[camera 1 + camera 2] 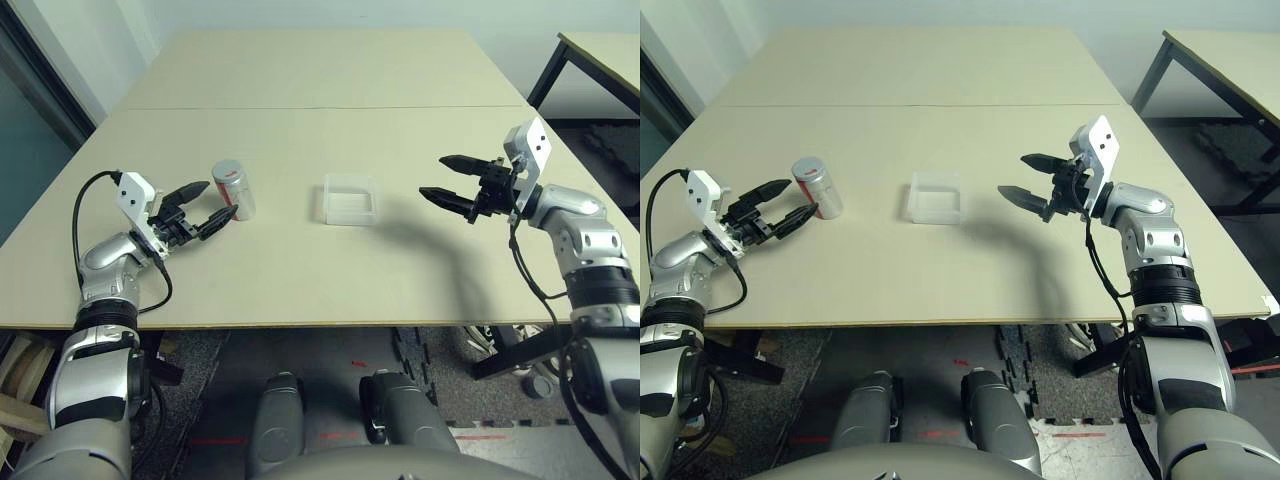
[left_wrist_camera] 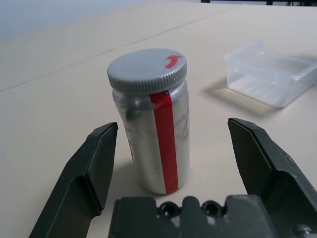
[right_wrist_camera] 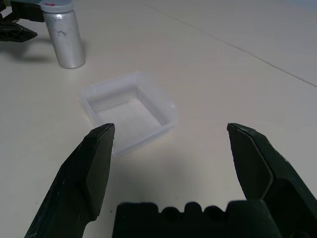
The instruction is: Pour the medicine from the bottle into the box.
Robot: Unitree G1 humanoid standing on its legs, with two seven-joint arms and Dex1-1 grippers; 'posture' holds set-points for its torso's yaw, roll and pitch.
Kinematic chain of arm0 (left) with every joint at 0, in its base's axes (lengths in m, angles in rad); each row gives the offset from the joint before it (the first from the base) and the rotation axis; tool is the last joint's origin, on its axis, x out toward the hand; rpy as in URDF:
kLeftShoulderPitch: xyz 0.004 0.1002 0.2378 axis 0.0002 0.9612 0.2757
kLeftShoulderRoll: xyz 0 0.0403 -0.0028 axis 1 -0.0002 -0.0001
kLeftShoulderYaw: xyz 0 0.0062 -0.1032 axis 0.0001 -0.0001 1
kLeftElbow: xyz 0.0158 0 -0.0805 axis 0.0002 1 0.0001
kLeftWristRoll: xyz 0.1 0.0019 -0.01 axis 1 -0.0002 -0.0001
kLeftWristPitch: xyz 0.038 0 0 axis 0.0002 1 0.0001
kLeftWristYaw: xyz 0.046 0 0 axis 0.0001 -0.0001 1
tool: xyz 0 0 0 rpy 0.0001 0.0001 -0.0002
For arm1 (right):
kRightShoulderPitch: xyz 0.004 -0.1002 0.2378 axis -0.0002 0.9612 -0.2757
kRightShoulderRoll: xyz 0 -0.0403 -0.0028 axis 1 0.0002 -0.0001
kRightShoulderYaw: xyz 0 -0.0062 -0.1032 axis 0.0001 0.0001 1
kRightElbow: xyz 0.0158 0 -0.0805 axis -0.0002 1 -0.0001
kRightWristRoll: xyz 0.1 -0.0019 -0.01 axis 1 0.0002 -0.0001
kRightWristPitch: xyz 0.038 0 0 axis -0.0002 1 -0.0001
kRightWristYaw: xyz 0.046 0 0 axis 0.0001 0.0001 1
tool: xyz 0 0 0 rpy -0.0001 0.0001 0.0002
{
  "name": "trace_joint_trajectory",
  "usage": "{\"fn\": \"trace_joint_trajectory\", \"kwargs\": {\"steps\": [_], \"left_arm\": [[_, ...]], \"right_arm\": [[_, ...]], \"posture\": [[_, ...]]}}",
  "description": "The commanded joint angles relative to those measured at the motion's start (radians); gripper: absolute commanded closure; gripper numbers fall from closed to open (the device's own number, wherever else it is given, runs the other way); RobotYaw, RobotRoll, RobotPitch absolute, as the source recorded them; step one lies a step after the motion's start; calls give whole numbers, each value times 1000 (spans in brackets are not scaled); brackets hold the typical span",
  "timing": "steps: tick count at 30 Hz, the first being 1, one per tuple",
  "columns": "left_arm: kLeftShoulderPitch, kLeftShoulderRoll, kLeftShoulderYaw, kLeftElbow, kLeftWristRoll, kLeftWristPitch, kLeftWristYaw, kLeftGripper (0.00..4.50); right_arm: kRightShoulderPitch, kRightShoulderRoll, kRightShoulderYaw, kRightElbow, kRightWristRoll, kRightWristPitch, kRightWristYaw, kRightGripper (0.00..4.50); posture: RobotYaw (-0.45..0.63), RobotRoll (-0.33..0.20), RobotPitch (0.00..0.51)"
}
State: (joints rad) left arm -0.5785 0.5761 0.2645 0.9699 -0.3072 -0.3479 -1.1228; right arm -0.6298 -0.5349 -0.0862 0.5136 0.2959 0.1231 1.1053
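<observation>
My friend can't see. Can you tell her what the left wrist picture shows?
A small silver bottle with a red stripe and a grey cap stands upright on a tan table, between the open black fingers of the left gripper, untouched. Beyond it sits a clear plastic box.

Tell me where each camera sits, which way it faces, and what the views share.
Left and right eye views: head-mounted, looking down over both forearms at the table.
Left wrist view: along the open left gripper at the upright, capped bottle.
Right wrist view: along the open right gripper at the box.
Shared: all four show bottle and box.
</observation>
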Motion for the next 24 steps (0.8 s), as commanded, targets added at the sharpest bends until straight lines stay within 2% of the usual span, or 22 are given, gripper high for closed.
{"fn": "trace_joint_trajectory", "kwargs": {"steps": [1, 14, 19, 22, 24], "left_arm": [[-16, -20, -6, 41, 18, -25, 31, 30], [-103, -55, -15, 167, 62, -71, 142, 30], [-166, -77, -22, 222, 76, -33, 166, 30], [-189, -90, -12, 244, 66, -5, 137, 621], [-199, -95, -13, 252, 70, 6, 132, 1332]], "right_arm": [[14, 3, 12, -26, 1, 15, -4, 0], [42, 10, 13, -81, 7, 43, -17, 0], [57, 13, 12, -111, 12, 61, -23, 0], [70, 17, 11, -136, 15, 73, -30, 0], [76, 17, 9, -148, 17, 81, -34, 0]], "posture": [[-116, 0, 67], [-138, 0, 72], [-158, 0, 77], [-167, 0, 76], [-168, 0, 76]]}}
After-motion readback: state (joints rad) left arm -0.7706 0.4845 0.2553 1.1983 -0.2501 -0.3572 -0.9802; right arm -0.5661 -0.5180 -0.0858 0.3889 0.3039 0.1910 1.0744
